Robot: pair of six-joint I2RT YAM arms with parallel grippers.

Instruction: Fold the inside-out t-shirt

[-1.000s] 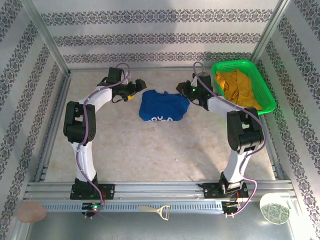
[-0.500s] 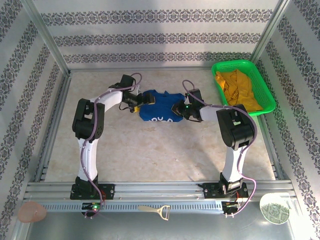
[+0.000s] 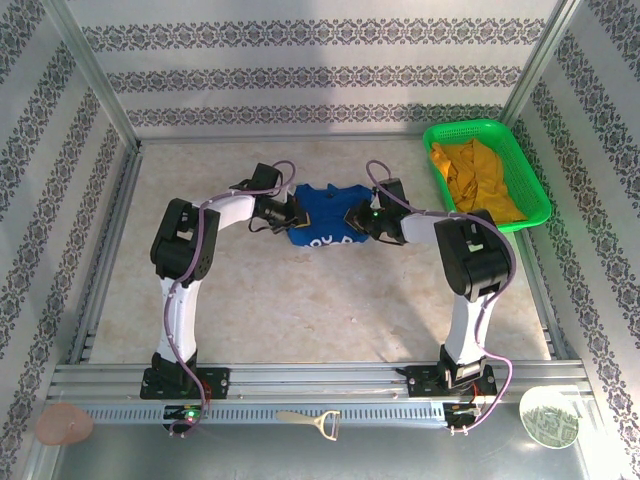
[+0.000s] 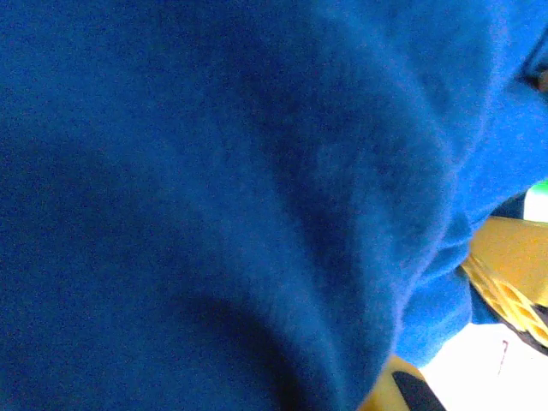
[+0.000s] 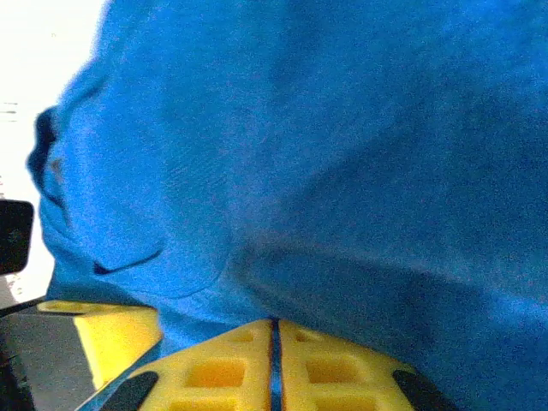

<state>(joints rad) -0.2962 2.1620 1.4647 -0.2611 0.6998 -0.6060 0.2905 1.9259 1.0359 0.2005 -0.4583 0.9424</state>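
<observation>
The inside-out t-shirt (image 3: 325, 215) is a crumpled royal-blue heap with white print marks, lying on the table at centre back. My left gripper (image 3: 293, 212) is pressed into its left edge. In the left wrist view blue cloth (image 4: 240, 188) drapes over the jaws and one yellow finger (image 4: 396, 387) peeks out below, so the gripper is shut on the cloth. My right gripper (image 3: 356, 219) is at the shirt's right edge. Its two yellow fingers (image 5: 214, 368) are pressed together, with a thin line of blue cloth (image 5: 342, 171) pinched between them at the gripper (image 5: 276, 325).
A green basket (image 3: 530, 195) holding a mustard-yellow garment (image 3: 470, 175) stands at the back right. Metal frame rails (image 3: 320, 378) border the table. On the near ledge lie a bottle opener (image 3: 312, 421), a pink object (image 3: 64, 424) and a round dish (image 3: 549, 417).
Both arms have swung inward to the shirt. The left gripper reached its left edge and shut on it. The right gripper came to the right edge and stayed shut.
</observation>
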